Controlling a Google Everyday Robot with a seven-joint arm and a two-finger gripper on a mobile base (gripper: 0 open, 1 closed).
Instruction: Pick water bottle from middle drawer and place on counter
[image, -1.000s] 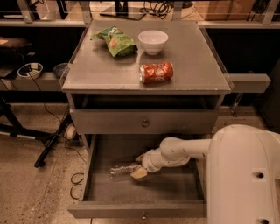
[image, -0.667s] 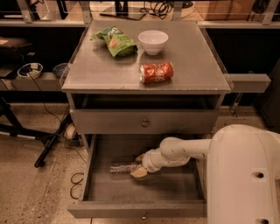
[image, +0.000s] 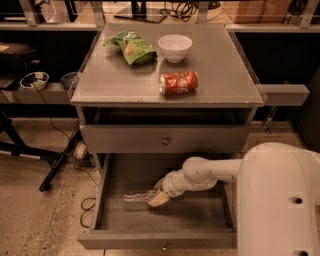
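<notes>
The water bottle (image: 134, 198) lies on its side on the floor of the open middle drawer (image: 200, 217), left of centre, its length running left to right. My gripper (image: 159, 198) reaches into the drawer from the right and sits at the bottle's right end, touching or overlapping it. The white arm (image: 210, 172) stretches across the drawer from my body (image: 280, 200) at the lower right. The counter (image: 220, 75) is the grey cabinet top above.
On the counter lie a red-orange soda can (image: 179, 82), a white bowl (image: 175, 47) and a green chip bag (image: 132, 46). A closed drawer front with a round knob (image: 165, 141) sits above the open drawer. Cables and a stand leg (image: 60, 162) are on the floor at left.
</notes>
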